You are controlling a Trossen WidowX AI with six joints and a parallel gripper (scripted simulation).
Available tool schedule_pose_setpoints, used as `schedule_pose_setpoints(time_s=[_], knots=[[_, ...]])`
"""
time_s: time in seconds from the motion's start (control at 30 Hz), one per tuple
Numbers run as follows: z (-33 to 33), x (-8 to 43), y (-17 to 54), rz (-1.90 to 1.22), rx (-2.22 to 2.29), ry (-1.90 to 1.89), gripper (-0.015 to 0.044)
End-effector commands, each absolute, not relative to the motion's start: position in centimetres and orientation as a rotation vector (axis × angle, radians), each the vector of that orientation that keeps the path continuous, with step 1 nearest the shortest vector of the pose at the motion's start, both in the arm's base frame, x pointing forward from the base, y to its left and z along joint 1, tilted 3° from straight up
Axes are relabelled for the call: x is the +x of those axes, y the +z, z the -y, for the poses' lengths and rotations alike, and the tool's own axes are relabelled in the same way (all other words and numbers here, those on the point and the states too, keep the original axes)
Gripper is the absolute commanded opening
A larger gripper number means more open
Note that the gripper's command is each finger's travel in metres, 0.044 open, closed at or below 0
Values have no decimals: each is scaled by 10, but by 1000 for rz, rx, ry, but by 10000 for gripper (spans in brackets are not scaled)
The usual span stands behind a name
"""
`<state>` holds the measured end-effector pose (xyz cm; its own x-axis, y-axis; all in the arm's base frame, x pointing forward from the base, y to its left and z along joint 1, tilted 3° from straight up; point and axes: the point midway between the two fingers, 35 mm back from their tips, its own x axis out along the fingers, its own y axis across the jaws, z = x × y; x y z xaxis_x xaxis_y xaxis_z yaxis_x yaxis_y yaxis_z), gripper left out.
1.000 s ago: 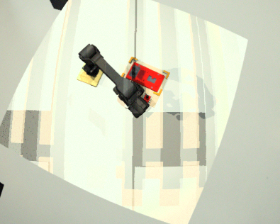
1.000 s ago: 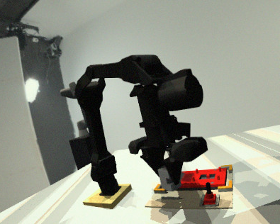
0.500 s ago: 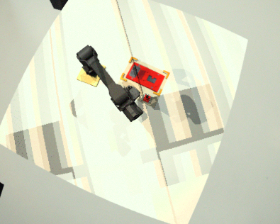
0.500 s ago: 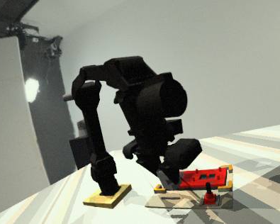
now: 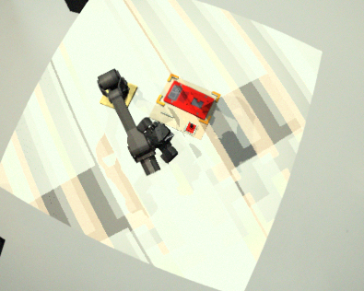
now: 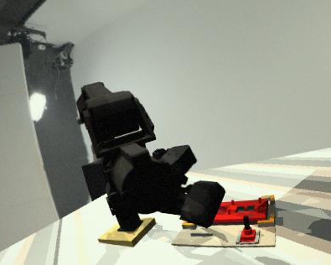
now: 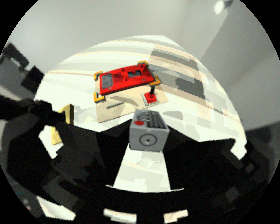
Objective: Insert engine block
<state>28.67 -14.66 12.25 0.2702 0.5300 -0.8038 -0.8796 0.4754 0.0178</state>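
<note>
My gripper [image 7: 145, 123] is shut on the engine block [image 7: 149, 137], a grey block with a ringed round mark on its near face, and a red dot and dark ribs on top. The arm holds it up, clear of the car body. The red car body [image 5: 185, 102] [image 6: 228, 216] [image 7: 122, 85] lies flat between yellow corner brackets, with a dark opening [image 5: 197, 102] [image 7: 136, 73] and a grey panel near one end. In the top view the gripper is beside the fixture, on the lower left. The arm hides the block in the exterior view. The slot side cannot be told.
The car body sits on a pale board [image 5: 173, 121] [image 6: 224, 241] [image 7: 129, 103]. A red-based black lever [image 5: 191, 127] [image 6: 247, 233] [image 7: 150, 96] stands on it, beside the car body. A thin grey strip [image 5: 167, 114] [image 6: 202, 234] [image 7: 115, 105] lies on the board. The arm's yellow base plate [image 5: 132, 96] [image 6: 115, 238] is left of the fixture.
</note>
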Motion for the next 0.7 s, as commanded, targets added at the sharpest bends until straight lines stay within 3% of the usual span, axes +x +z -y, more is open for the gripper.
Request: schedule_pose_setpoints(time_s=[0.0, 0.67], knots=[[146, 286, 121, -805, -469, 1005, 0], [148, 284, 68, -803, -468, 1005, 0]])
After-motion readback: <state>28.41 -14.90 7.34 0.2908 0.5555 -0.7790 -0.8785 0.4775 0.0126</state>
